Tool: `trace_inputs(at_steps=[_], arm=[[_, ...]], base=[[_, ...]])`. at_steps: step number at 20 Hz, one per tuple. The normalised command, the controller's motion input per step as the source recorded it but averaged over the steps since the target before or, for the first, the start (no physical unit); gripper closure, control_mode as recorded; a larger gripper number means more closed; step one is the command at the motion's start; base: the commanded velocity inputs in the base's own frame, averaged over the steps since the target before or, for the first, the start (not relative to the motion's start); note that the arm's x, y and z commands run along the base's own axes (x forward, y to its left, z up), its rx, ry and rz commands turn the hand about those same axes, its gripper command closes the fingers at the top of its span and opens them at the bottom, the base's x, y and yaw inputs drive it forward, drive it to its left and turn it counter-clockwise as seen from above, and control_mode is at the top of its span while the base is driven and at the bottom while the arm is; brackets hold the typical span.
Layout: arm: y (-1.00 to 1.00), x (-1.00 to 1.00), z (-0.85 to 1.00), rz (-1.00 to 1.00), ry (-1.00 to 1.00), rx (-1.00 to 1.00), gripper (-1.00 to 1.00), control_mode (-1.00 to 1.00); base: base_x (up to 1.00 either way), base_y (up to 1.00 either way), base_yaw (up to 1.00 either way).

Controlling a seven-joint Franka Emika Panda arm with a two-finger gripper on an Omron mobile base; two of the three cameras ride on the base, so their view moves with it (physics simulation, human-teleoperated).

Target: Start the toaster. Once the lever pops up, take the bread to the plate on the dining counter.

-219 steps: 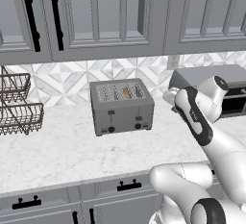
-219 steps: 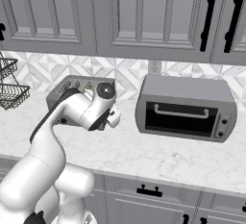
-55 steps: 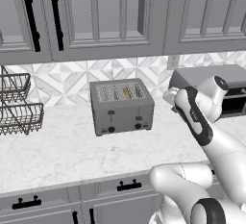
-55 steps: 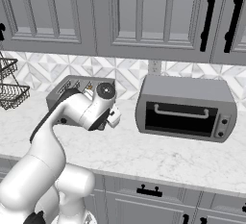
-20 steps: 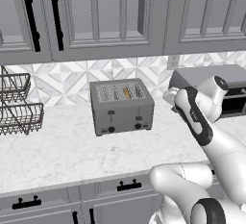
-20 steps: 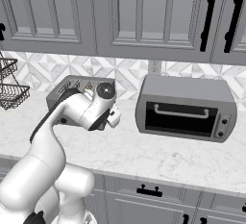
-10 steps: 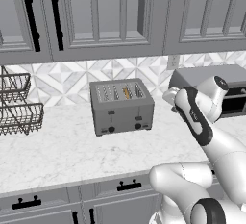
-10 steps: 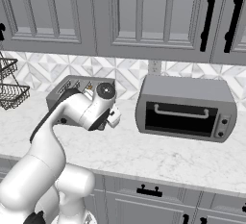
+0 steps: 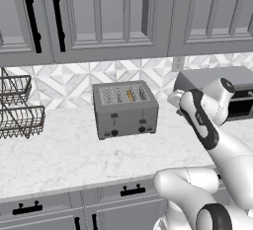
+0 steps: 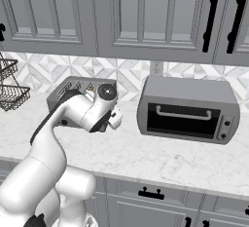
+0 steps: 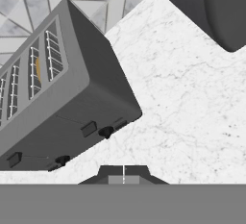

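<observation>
- Broadly, marble countertop runs wide under grey upper cabinets; a clear stretch lies in front of the toaster out to the front edge, with more bare marble between toaster and toaster oven
- Toaster oven stands to the right, against the tiled backsplash, well apart from the toaster
- Wire baskets sit at the far left edge of the counter, apart from the toaster
- Toaster sits near the backsplash, long axis along the wall, lever face toward the counter's front edge; the left dark lever sits high on that face, the right one low, with knobs along its bottom edge
- Gripper hangs off the toaster's right front corner, above open marble, touching nothing; jaws pressed together
- Bread stands edge-on in a right-of-middle slot, a thin golden strip running front to back
</observation>
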Motion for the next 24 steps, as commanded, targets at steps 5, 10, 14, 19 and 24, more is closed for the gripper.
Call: trace_inputs(at_steps=[5, 10, 14, 19, 24], arm=[[0.00, 0.00, 0.00, 0.00, 0.00, 0.00, 1.00, -1.00], [0.00, 0.00, 0.00, 0.00, 0.00, 0.00, 1.00, -1.00], [0.00, 0.00, 0.00, 0.00, 0.00, 0.00, 1.00, -1.00], [0.00, 0.00, 0.00, 0.00, 0.00, 0.00, 1.00, -1.00], [0.00, 0.00, 0.00, 0.00, 0.00, 0.00, 1.00, -1.00]], base=[[0.00, 0.00, 0.00], [0.00, 0.00, 0.00], [0.00, 0.00, 0.00], [0.00, 0.00, 0.00], [0.00, 0.00, 0.00]])
